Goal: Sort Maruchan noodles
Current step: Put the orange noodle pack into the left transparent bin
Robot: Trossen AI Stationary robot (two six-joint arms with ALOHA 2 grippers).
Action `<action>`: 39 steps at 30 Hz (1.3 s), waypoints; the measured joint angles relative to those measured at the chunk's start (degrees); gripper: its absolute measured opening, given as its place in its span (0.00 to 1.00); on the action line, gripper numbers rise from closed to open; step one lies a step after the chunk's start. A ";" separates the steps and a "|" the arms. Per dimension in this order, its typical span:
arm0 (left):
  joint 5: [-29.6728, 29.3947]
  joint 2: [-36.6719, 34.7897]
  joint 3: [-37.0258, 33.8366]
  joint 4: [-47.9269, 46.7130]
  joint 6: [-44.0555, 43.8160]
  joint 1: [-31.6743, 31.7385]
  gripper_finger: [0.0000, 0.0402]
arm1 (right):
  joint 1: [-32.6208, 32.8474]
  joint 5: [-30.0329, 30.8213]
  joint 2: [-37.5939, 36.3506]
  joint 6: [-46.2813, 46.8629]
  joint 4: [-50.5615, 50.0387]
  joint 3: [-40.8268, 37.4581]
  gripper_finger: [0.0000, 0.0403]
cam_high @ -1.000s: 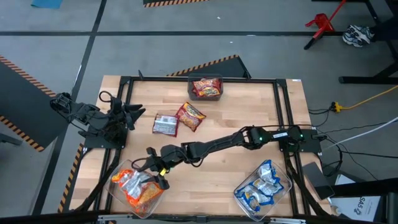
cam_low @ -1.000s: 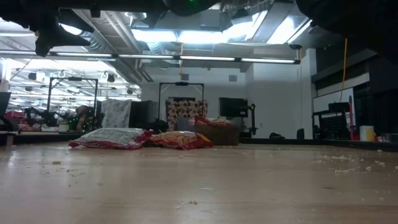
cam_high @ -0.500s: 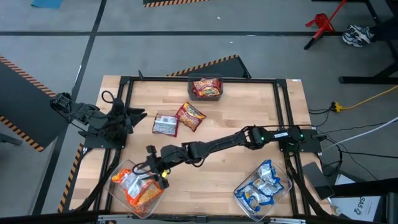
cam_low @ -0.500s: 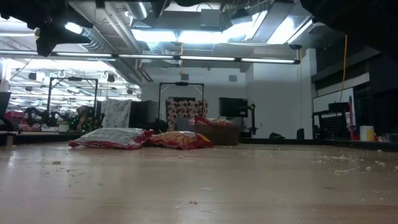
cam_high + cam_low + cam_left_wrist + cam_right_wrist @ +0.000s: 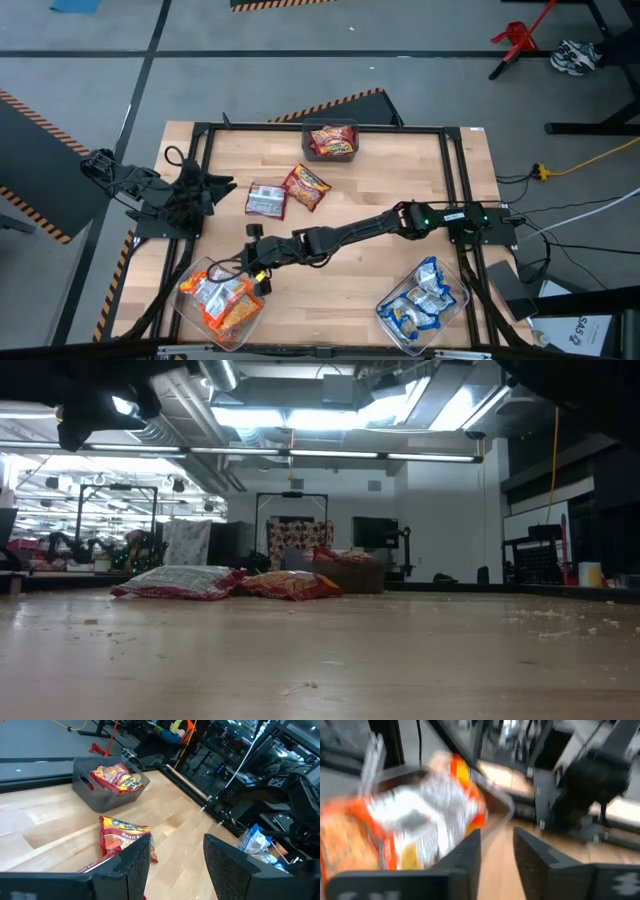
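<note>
Two Maruchan packets lie flat on the table: a silver one (image 5: 266, 200) and a red-orange one (image 5: 306, 187) (image 5: 125, 837). Orange-and-silver packets (image 5: 222, 300) (image 5: 420, 820) fill the clear near-left bin (image 5: 190, 278). Blue-and-white packets (image 5: 425, 297) sit in the near-right bin, and red-orange ones (image 5: 331, 141) in the dark far bin (image 5: 87, 784). My right gripper (image 5: 250, 268) (image 5: 497, 857) reaches across the table and hovers open and empty at the near-left bin's far right rim. My left gripper (image 5: 218, 184) (image 5: 177, 865) waits open at the table's left edge, pointing toward the two loose packets.
A black frame (image 5: 455, 180) runs around the tabletop. My right arm (image 5: 350, 232) lies stretched over the table's middle. Bare wood (image 5: 390, 180) spreads between the loose packets and the right edge. Crumbs (image 5: 545, 632) dot the near surface.
My right gripper has drawn back from over the near-left bin, moving slightly toward the table's far side. The packets in the bin and on the table have stayed put.
</note>
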 joint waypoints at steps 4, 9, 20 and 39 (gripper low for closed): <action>0.00 0.01 0.01 0.00 -0.22 0.00 0.44 | -0.07 1.49 0.05 0.02 -1.60 -1.87 0.13; -0.04 0.02 0.01 0.00 -0.28 0.00 0.44 | -0.09 -2.20 0.18 0.05 -1.04 -2.04 0.06; -0.22 0.00 0.02 0.02 -1.87 0.02 0.44 | 1.04 -16.83 0.18 -4.24 0.09 -2.03 0.00; 21.70 19.04 0.02 3.08 -10.28 0.00 0.21 | 1.24 6.99 -24.29 -14.68 -37.48 0.04 0.00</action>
